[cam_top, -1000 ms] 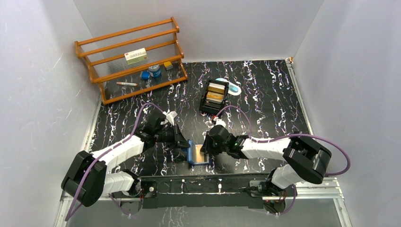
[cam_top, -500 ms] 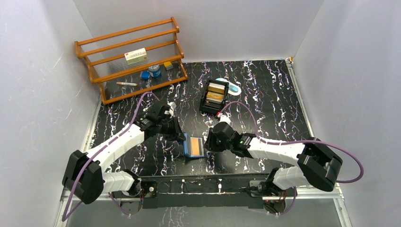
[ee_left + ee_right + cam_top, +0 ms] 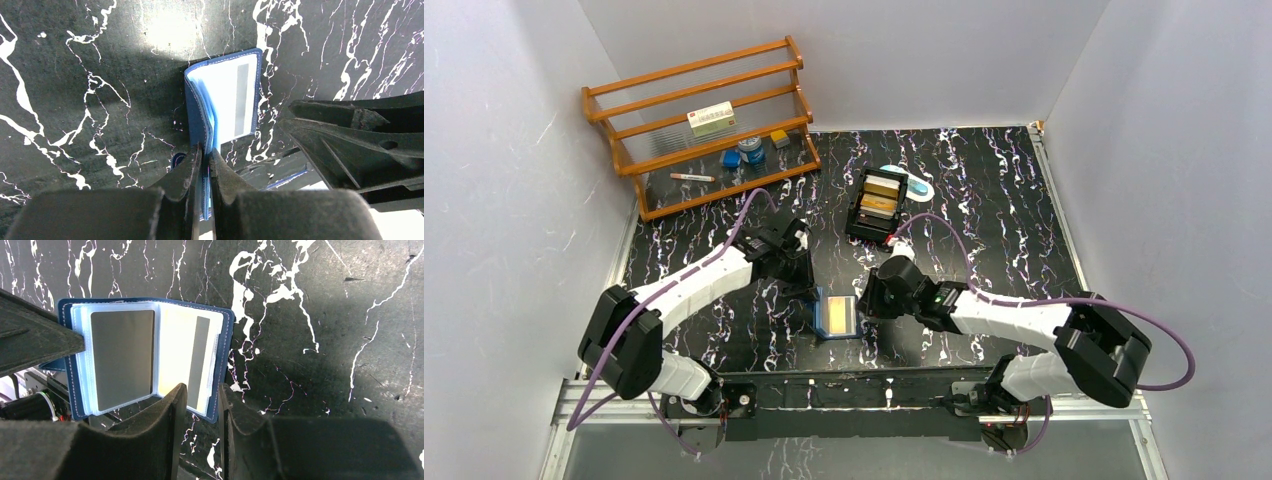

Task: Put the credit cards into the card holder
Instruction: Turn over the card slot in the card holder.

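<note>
We get soft, even overhead light in top view; pale grey walls bright, shadows weak. Left wrist cam: glare patch on black white-veined marbled tabletop, dark shadow beside navy-blue folding card holder. Right wrist cam: its clear pockets shine; black two-finger right gripper blurs close up

A brown wooden rack with three shelves is seen far past the left gripper, by the back wall. A white box with print is laid on a higher shelf. On the bottom shelf, a small blue block, a round blue and white tin, a small yellow block and a thin white stick are set. A black open plastic tray is placed well past the right gripper, with a pale blue oval thing just beside it. Everything is held up by a black table with white streaks.
</note>
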